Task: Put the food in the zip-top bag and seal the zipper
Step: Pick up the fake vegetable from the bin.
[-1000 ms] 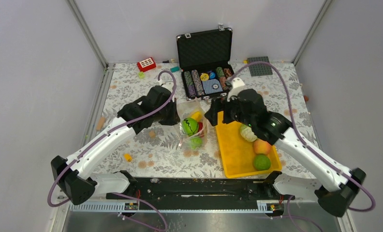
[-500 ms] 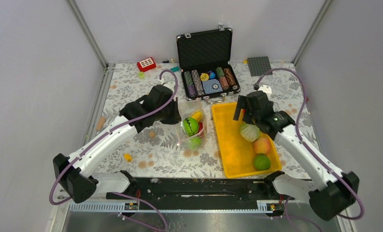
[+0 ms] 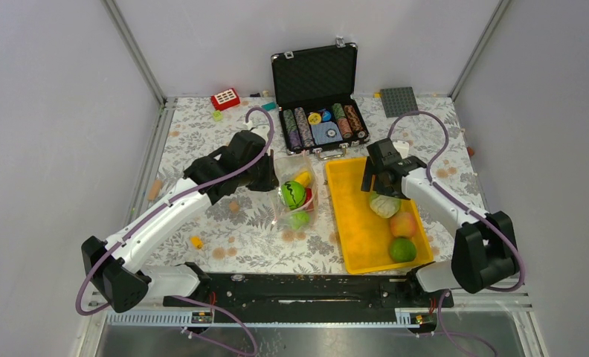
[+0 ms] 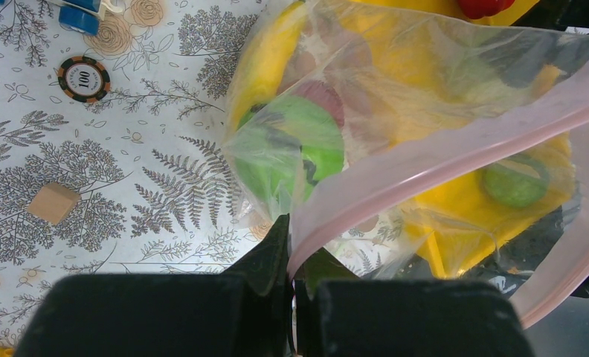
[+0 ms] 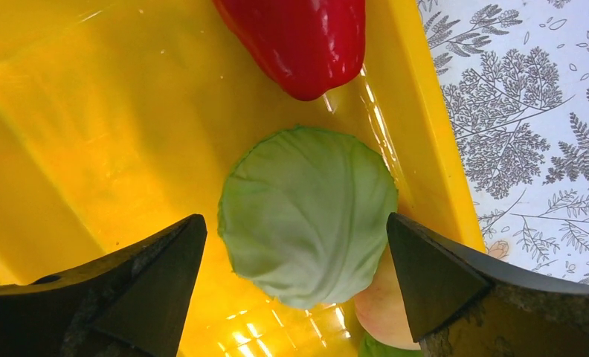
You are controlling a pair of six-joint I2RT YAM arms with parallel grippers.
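Top view first: our left claw (image 3: 268, 177) is clamped on the 10 o'clock edge of the clear crinkly zip-top bag (image 3: 299, 216). The bag lies mid-worktop (image 3: 224, 141) with a yellow toy banana (image 3: 302, 177) and a green round toy (image 3: 292, 195) inside. At 3 o'clock of the bag sits the yellow rectangular plastic tray (image 3: 355, 227). Our right claw (image 3: 381, 190) hangs there, spread wide over the pale green toy cabbage (image 3: 385, 206). An orange-pink toy peach (image 3: 403, 223) and a green round toy fruit (image 3: 403, 249) lie toward 6 o'clock of it.

Left wrist view: the jaws are pressed together on the thin pinkish zipper strip (image 4: 440, 149), and the bag's mouth is open.

Right wrist view: the jaws stand apart at 9 and 3 o'clock of the cabbage, with a red toy pepper (image 5: 303, 41) at 12 o'clock.
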